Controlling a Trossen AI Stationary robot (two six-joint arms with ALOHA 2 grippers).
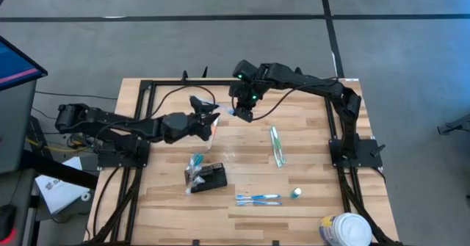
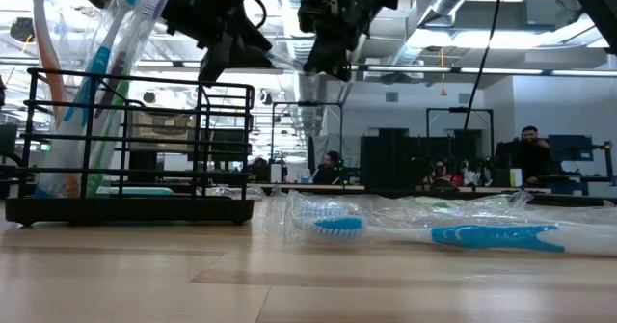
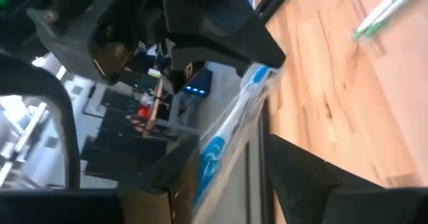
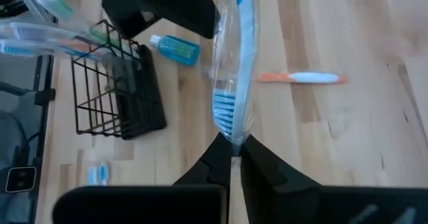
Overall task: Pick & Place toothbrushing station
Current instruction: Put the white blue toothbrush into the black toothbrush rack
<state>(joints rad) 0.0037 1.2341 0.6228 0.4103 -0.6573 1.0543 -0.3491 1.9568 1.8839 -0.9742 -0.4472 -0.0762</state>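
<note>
We see right gripper pinching wrapped toothbrush above table; left gripper fingers spread around it; holder nearby.

Wooden table: black wire toothbrushing station, wrapped green toothbrush, two blue toothbrushes, white tub at corner.
</note>
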